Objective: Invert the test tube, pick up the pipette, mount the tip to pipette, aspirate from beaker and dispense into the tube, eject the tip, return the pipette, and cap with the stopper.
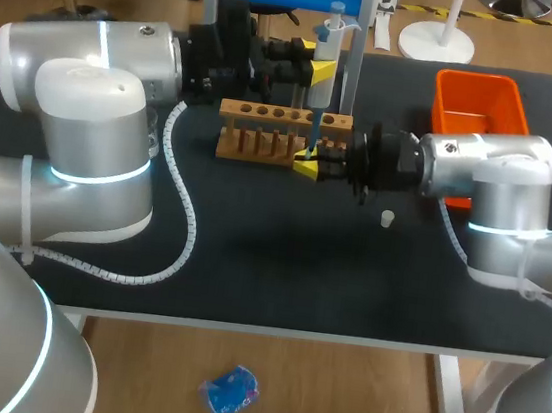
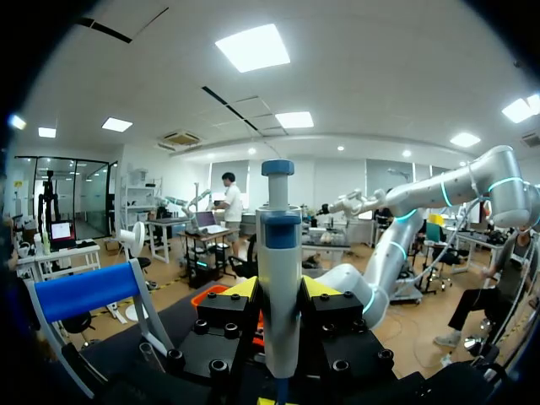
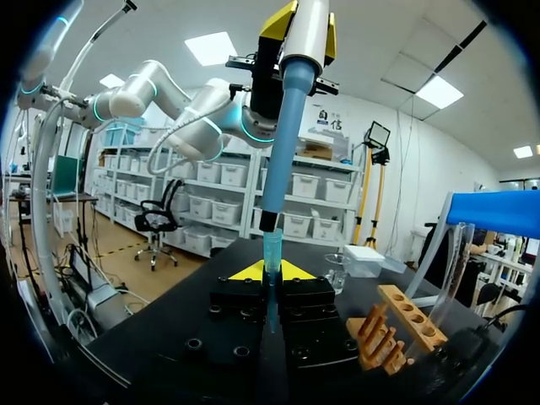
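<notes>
Pipette clamped in left hand — its nozzle over the blue tip gripped by right hand.

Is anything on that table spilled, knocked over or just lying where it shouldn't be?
Nothing looks spilled or broken. The wooden rack stands upright. The only stray item is a small white stopper lying loose on the black table, apart from the rack.

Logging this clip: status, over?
Left gripper shut on pipette, upright. Right gripper shut on blue tip under its nozzle. Wooden rack close beside; stopper on table.
</notes>
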{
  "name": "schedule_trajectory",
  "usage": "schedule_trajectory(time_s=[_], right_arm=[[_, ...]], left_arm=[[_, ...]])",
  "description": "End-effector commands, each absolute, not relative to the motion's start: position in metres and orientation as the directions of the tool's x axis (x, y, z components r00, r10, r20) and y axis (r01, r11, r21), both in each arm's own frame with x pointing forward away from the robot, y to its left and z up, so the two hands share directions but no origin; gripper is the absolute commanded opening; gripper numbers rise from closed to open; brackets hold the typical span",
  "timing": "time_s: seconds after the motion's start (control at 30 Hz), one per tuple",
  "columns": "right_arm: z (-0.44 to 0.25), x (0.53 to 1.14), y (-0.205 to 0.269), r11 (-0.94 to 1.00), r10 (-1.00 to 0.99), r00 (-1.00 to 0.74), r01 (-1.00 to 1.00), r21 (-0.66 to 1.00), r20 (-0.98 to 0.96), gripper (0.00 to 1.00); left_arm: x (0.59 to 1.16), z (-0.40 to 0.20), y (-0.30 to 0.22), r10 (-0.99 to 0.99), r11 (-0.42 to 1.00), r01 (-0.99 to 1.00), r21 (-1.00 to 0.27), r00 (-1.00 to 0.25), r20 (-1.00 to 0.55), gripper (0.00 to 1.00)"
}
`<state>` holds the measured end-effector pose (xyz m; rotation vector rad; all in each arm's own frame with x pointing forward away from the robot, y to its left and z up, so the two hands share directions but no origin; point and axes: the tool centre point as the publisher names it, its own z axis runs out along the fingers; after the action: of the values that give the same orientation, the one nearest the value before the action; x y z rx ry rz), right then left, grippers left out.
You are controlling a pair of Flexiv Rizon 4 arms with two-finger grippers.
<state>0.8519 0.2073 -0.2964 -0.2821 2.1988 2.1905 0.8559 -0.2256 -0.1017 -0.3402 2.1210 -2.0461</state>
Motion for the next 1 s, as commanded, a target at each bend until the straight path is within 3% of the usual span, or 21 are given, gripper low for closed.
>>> schedule_trajectory(time_s=[0.03,1.0], right_arm=[[-0.2975,0.8495,0.2064,-0.003,-0.109,-0.984,-0.143,0.990,-0.142,0.00],[-0.2909,0.8447,0.2054,-0.023,-0.098,-0.985,-0.140,0.990,-0.142,0.00]], left_arm=[[0.8556,-0.1018,-0.2253,-0.283,0.031,-0.043,-0.999,-0.959,0.033,0.00],[0.8556,-0.1018,-0.2253,-0.283,0.031,-0.043,-0.999,-0.959,0.033,0.00]])
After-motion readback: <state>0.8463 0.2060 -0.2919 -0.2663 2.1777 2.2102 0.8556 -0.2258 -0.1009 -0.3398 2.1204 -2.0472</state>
